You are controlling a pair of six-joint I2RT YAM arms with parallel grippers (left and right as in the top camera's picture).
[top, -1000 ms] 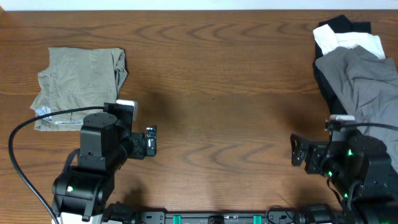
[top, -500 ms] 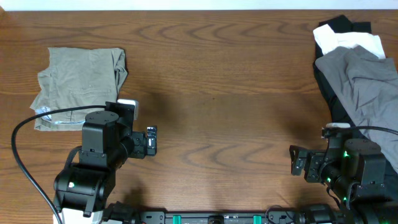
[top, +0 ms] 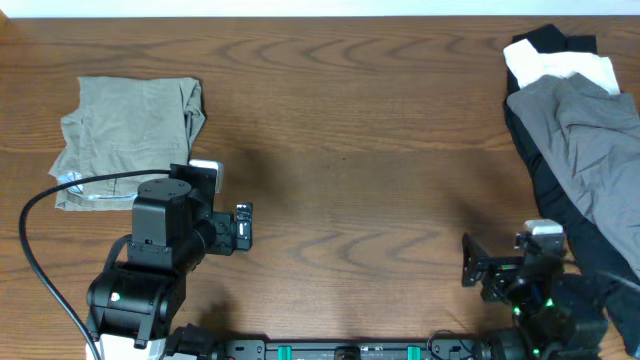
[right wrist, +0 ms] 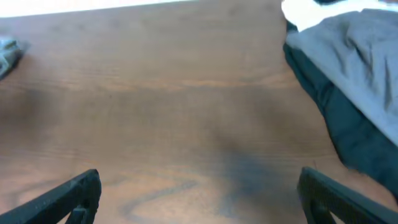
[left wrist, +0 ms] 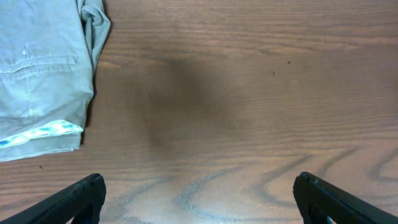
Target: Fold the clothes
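Observation:
The clothes, a pair of light khaki-green shorts (top: 130,140), lie folded into a rough square at the table's left. In the left wrist view they fill the upper left corner (left wrist: 40,74), with a strip of white lining showing at the lower edge. A sliver of them shows at the far left of the right wrist view (right wrist: 9,50). My left gripper (top: 243,226) hovers just right of and below the shorts, open and empty (left wrist: 199,193). My right gripper (top: 470,265) sits low at the front right, also open with nothing between its fingers (right wrist: 199,183).
A heap of garments lies at the right edge: a slate-grey piece (top: 585,130) on top of black cloth (top: 530,150), with a white piece (top: 560,68) at the back. The same heap shows in the right wrist view (right wrist: 354,43). A black cable (top: 40,210) loops over the shorts' lower edge.
The right arm has drawn back toward the table's front edge, away from the grey heap. The left arm and the shorts have not moved.

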